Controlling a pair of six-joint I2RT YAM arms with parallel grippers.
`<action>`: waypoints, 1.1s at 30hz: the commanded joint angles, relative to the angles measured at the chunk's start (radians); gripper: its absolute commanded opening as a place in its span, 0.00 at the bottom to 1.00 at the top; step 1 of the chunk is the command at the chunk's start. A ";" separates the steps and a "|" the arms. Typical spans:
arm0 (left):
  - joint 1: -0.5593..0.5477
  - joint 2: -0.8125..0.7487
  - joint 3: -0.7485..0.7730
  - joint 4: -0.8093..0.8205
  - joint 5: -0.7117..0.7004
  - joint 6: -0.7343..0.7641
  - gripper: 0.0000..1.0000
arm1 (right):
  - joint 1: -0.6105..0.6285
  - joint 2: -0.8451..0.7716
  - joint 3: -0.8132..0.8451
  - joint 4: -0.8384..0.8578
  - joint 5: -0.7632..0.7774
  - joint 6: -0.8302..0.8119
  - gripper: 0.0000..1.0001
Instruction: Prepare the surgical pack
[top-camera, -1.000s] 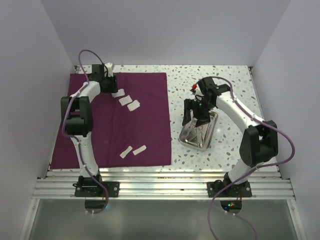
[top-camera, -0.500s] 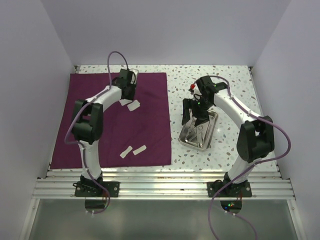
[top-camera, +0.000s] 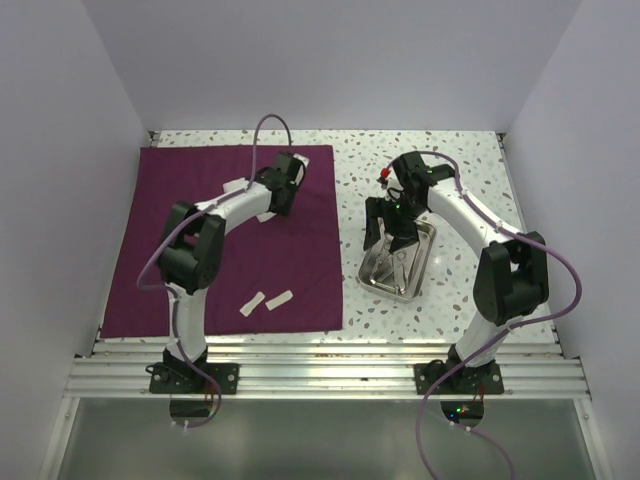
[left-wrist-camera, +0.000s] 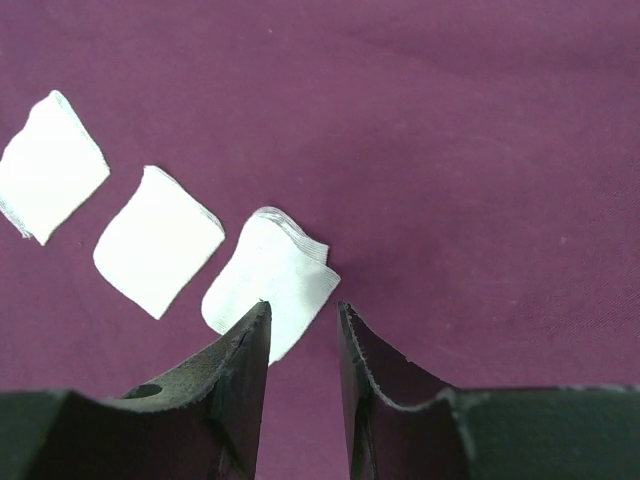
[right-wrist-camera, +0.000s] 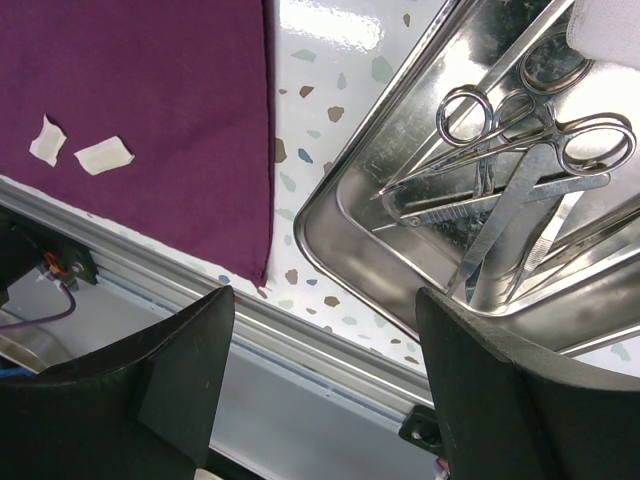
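Observation:
The maroon cloth (top-camera: 300, 270) lies flat on the left of the table. Several white gauze pads lie on it: a row under my left gripper (left-wrist-camera: 158, 240) and two near the front edge (top-camera: 265, 301). My left gripper (top-camera: 275, 200) hovers over the cloth's far right part. Its jaws (left-wrist-camera: 302, 306) are narrowly open and empty, and the nearest pad (left-wrist-camera: 270, 280) lies just ahead of the left finger. The steel tray (top-camera: 376, 282) right of the cloth holds scissors (right-wrist-camera: 470, 110) and tweezers (right-wrist-camera: 510, 210). My right gripper (top-camera: 390, 238) hangs wide open above the tray (right-wrist-camera: 330, 240).
The speckled tabletop (top-camera: 460, 170) extends behind and right of the tray. A metal rail (top-camera: 320, 370) runs along the near edge. White walls close in the left, back and right sides.
My left arm has swung right along the back of the cloth, from the left end of the row of gauze pads to its right end. The right arm has barely moved.

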 joint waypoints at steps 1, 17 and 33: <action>0.009 0.026 0.036 -0.019 -0.042 0.010 0.36 | -0.003 -0.042 0.013 -0.023 0.007 -0.009 0.77; -0.024 0.088 0.065 -0.045 -0.093 0.017 0.38 | -0.003 -0.025 0.033 -0.039 0.001 -0.025 0.77; -0.014 0.135 0.100 -0.058 -0.119 0.064 0.11 | -0.011 -0.032 0.024 -0.042 0.003 -0.039 0.77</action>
